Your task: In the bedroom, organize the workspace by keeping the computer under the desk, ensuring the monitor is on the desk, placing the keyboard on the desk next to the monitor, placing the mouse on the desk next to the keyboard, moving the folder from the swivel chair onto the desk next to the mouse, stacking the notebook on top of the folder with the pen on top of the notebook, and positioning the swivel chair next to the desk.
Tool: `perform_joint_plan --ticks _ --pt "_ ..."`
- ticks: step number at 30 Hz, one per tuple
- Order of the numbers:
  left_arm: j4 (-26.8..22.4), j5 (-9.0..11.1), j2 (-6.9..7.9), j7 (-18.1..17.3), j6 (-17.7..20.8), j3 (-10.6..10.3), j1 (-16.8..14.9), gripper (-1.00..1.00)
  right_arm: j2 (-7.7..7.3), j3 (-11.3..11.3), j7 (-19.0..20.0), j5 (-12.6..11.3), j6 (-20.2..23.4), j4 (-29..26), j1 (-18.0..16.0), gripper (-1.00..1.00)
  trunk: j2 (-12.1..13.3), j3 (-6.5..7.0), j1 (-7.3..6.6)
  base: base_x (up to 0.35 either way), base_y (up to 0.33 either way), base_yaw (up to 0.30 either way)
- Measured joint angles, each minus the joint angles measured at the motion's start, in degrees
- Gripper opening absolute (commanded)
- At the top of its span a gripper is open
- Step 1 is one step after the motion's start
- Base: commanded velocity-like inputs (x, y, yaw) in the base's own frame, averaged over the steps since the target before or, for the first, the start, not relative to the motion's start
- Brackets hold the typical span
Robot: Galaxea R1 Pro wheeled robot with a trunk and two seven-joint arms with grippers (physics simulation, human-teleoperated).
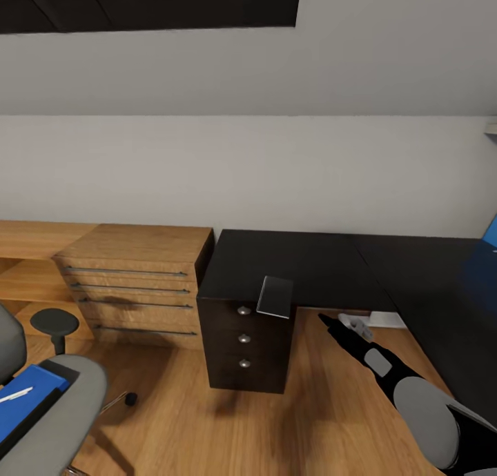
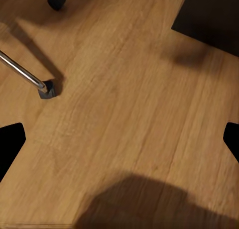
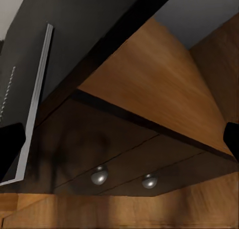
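Your right gripper (image 1: 330, 321) hangs low in front of the worktop (image 1: 310, 262), just off the front edge, beside the black drawer block (image 1: 245, 341). Fingers are spread apart: in the right wrist view the two tips sit at opposite borders with open space between, nothing clamped.

Right wrist view looks down at the worktop's (image 3: 89, 35) front edge from above. Two round silver knobs (image 3: 99, 175) of the drawers sit ahead of the gripper. A thin grey flat item (image 3: 35, 99) overhangs the worktop edge there. In the head view it's a small grey slab (image 1: 275, 296) tilted at the worktop's front edge above the drawers, just beside the gripper; can't tell what it is.

Your left gripper (image 2: 119, 139) points down at the wood floor (image 2: 124, 89), fingers also apart, holding nothing. A chrome leg with a caster (image 2: 48, 87) of the swivel chair (image 1: 48, 407) is near it.

Relative to the worktop:
- Swivel chair stands well off the drawer end, past the light wooden drawer unit (image 1: 138, 283), apart from the worktop.
- Folder (image 1: 24, 400) lies on the chair seat, well away from both grippers.
- Pen (image 1: 15, 394) lies on top of the folder.
- Blue panel (image 1: 490, 234) at the far end of the worktop, opposite the drawers.
- Small white object (image 1: 386, 319) on the floor under the worktop, beyond the right gripper; unclear what.
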Motion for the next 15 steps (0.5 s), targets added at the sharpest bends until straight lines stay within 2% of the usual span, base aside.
perform_joint_plan --ticks 4,8,10,11,13,15 --pt "-2.33 -0.08 -0.17 0.05 2.44 -0.05 0.02 1.00 -0.06 0.03 0.10 -1.08 1.36 0.00 0.00 1.00 -1.60 -0.72 0.88 0.000 0.000 0.000" --pt "-8.28 -0.54 -1.31 0.00 8.11 -0.46 0.02 1.00 -0.08 0.04 0.13 -1.47 1.90 0.00 0.00 1.00 -3.21 -1.44 1.76 0.000 0.000 0.000" --pt "-12.32 -1.68 -2.19 0.02 12.04 -1.24 0.01 1.00 -0.06 0.04 0.14 -1.51 2.24 0.00 0.00 1.00 -4.01 -1.79 2.20 0.000 0.000 0.000" --pt "-15.12 -2.74 -2.62 0.04 15.16 -1.78 0.01 1.00 -0.05 0.04 0.15 -1.53 2.71 0.00 0.00 1.00 -4.41 -1.97 2.42 0.000 0.000 0.000" --pt "-17.89 -3.75 -2.94 0.05 18.64 -2.13 0.01 1.00 -0.06 0.03 0.16 -1.59 3.38 0.00 0.00 1.00 -5.21 -2.33 2.86 0.000 0.000 0.000" --pt "-22.49 -4.83 -3.75 0.06 25.02 -2.52 0.00 1.00 -0.05 0.04 0.20 -1.84 5.45 0.00 0.00 1.00 -6.02 -2.69 3.29 0.000 0.000 0.000"
